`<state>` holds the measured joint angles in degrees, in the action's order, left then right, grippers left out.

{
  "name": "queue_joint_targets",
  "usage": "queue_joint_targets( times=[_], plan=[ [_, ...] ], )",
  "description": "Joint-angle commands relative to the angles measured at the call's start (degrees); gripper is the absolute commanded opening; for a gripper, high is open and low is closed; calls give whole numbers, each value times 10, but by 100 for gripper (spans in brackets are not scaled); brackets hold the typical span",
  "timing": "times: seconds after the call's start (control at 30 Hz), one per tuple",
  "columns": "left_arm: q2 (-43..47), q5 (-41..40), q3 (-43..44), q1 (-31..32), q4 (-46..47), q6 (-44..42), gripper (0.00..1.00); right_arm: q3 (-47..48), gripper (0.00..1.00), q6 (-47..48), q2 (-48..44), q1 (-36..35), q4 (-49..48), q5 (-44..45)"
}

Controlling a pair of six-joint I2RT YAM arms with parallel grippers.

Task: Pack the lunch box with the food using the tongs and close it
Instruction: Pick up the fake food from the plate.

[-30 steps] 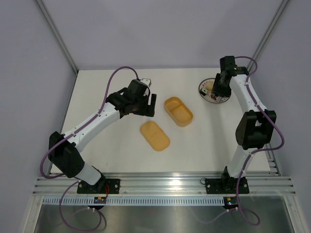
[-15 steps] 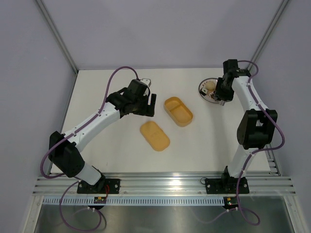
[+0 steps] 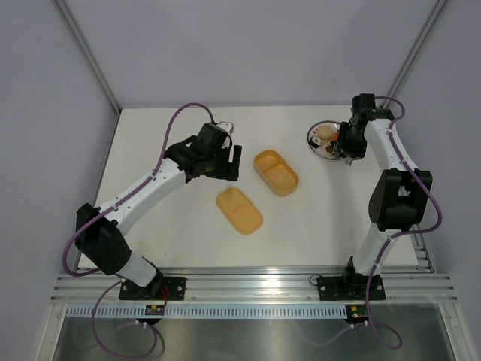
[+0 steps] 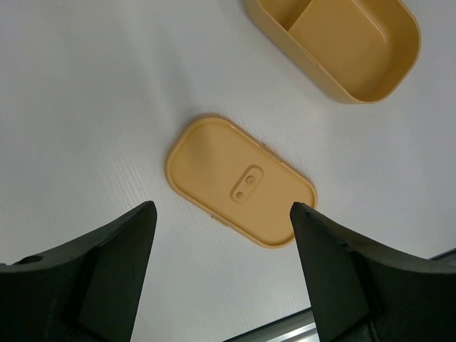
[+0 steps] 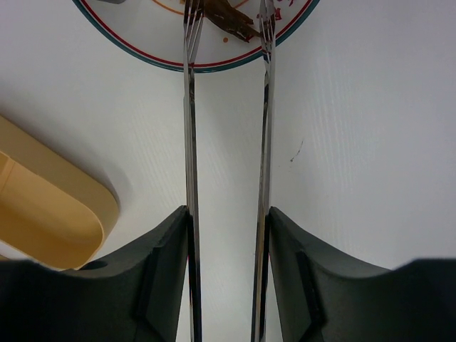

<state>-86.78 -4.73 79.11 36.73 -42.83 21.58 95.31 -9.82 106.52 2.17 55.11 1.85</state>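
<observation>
right hand (image 5: 228, 214) grips the tongs (image 5: 190, 142), tips straddling a brown food piece (image 5: 231, 18) on the plate (image 5: 153, 57) for pickup. left hand (image 4: 221, 210) hangs open over the lid (image 4: 240, 182), likely staged for closing.

plate (image 3: 313, 138): round, white, red-and-teal rim, far right | table (image 3: 173, 241): white, matte | rail (image 3: 255, 287): aluminium, near edge

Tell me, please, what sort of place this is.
Probably a robotics lab cell: left arm and right arm bolted to a metal rail at a white table, plain walls around, a lunch box and plate staged.
</observation>
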Motion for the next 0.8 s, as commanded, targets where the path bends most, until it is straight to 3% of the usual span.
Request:
queue_joint_targets(
  times=[0.0, 0.53, 0.77],
  plan=[
    [-2, 3, 20, -3, 11, -1, 80, 4, 54, 17, -11, -2, -18, -16],
    [5, 4, 16, -4, 10, 3, 80, -12, 52, 16, -24, -2, -28, -97],
    [8, 7, 14, -3, 10, 2, 80, -10, 51, 16, -15, -2, -36, -84]
  ],
)
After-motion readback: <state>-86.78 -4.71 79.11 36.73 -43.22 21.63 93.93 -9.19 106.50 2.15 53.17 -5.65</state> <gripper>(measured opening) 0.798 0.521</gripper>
